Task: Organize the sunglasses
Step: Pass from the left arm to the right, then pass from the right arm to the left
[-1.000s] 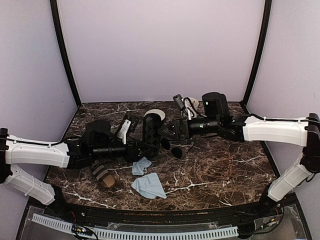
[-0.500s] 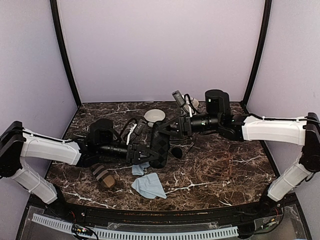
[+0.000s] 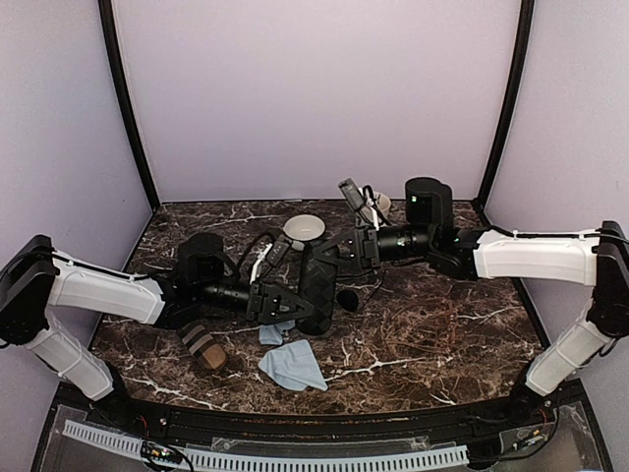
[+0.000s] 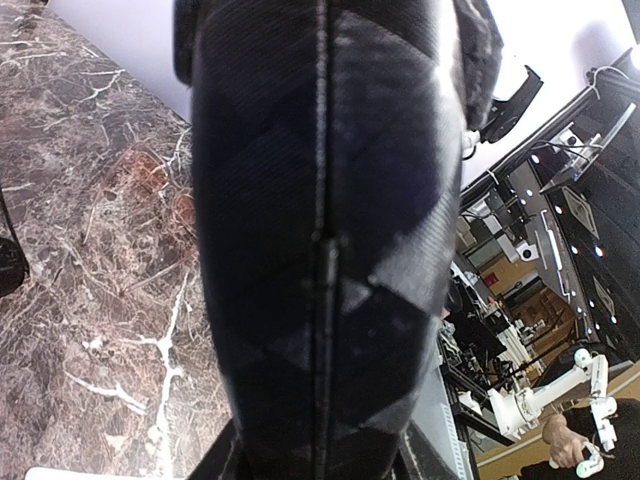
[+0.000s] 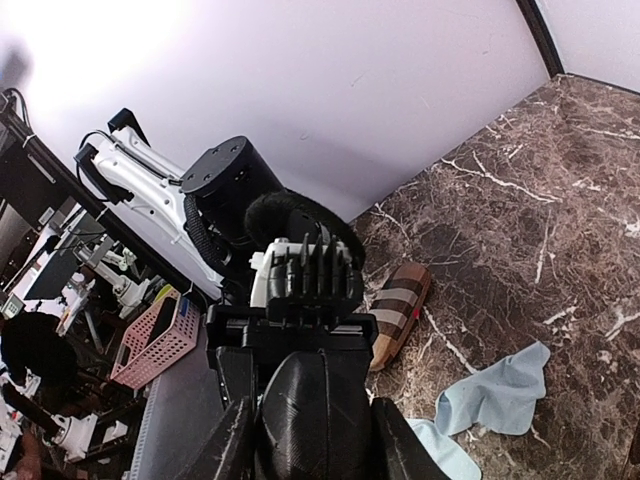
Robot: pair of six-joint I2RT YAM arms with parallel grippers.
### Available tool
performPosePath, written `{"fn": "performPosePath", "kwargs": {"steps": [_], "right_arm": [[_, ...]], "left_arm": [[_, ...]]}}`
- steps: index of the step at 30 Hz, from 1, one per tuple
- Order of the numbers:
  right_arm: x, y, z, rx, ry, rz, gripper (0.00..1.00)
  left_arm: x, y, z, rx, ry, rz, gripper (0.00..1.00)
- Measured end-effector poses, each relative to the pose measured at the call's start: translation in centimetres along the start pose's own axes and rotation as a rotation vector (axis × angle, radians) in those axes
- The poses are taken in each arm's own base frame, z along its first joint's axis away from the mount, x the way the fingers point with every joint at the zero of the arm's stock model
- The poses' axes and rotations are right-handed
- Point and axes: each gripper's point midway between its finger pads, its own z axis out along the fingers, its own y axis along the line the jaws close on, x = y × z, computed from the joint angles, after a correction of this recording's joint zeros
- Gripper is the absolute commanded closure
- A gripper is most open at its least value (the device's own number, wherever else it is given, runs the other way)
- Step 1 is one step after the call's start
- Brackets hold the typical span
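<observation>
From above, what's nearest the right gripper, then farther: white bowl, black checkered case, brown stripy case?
1. The black checkered case, held by the left gripper.
2. The white bowl, just behind it.
3. The brown stripy case, far left front.

- Dark marble table (image 3: 442, 324).
- Brown striped case (image 3: 203, 346) lies front left.
- Two light blue cloths (image 3: 293, 366) right of it.
- White bowl (image 3: 304, 228) at back.
- Sunglasses (image 3: 346, 298) in middle, partly hidden.
</observation>
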Motion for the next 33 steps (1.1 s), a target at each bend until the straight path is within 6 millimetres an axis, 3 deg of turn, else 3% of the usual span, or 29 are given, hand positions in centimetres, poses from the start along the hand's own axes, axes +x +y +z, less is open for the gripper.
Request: {"fn": "performPosePath", "kwargs": {"steps": [2,5,11,18,23,28,33], "right_arm": [[-0.1,0.0,-0.1,-0.002,-0.002,0.005,0.81],[-0.2,-0.3,-0.2,0.011,-0.008,0.017,1.00],[-0.6,-2.4,-0.2,0.138,-0.006,0.052,1.00],[-1.7,-6.5,-0.4,0.355,-0.038,0.160,1.00],[-0.8,-8.9,-0.7,0.475,-0.051,0.263,1.00],[0.3,-10.7,-0.5,0.559,-0.042,0.323,1.00],[0.7,-11.3,-0.6,0.591,-0.045,0.342,1.00]], "left_arm": [[-0.1,-0.1,0.1,0.005,0.003,0.003,0.85],[-0.1,0.0,0.1,0.006,0.006,0.006,0.57],[-1.0,1.9,0.0,-0.116,-0.025,-0.019,0.03],[-4.5,4.5,-1.1,-0.392,-0.128,-0.013,0.01],[-6.0,5.3,-0.3,-0.572,-0.137,0.037,0.02],[-5.2,7.4,0.2,-0.713,-0.083,0.053,0.05],[-4.0,9.2,0.2,-0.815,-0.023,0.067,0.05]]}}
